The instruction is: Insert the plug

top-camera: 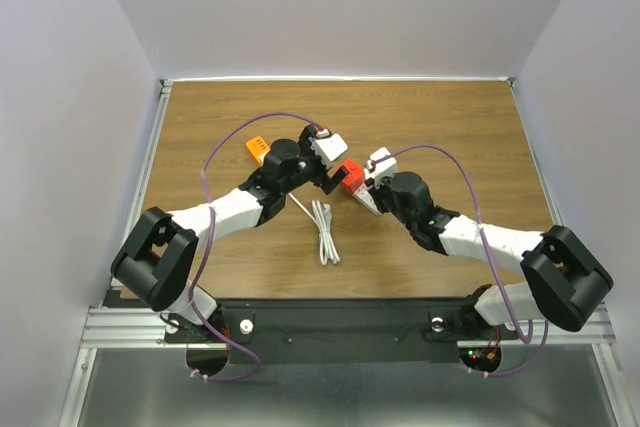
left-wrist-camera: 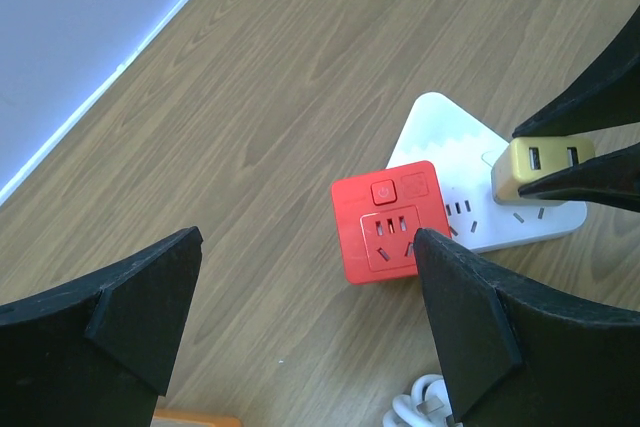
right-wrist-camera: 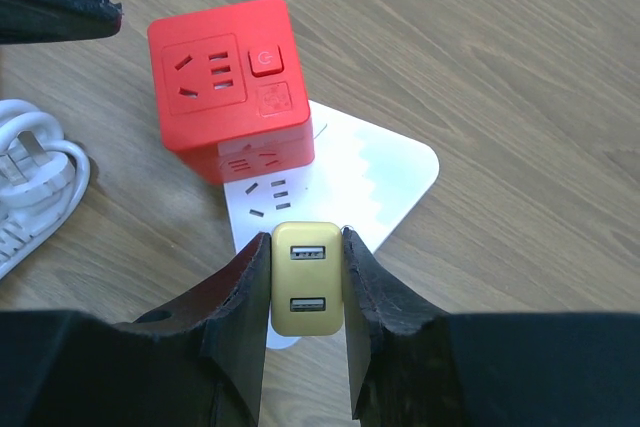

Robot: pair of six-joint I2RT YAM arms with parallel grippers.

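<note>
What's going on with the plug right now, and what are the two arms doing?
The right gripper is shut on a yellow USB charger and holds it against the white power strip, just beside the red socket cube that stands at the strip's end. The pictures don't show whether its prongs are in a socket. The left gripper is open and empty, hovering over the red cube. A coiled white cable lies on the table nearby.

The prongs of the yellow plug (right-wrist-camera: 306,290) were hidden beneath its body, so seating in the white power strip (right-wrist-camera: 385,172) could not be determined. The white cable (right-wrist-camera: 30,187) was cut off at the right wrist view's left edge. The orange object (left-wrist-camera: 195,418) was cut off at the left wrist view's bottom edge.
</note>
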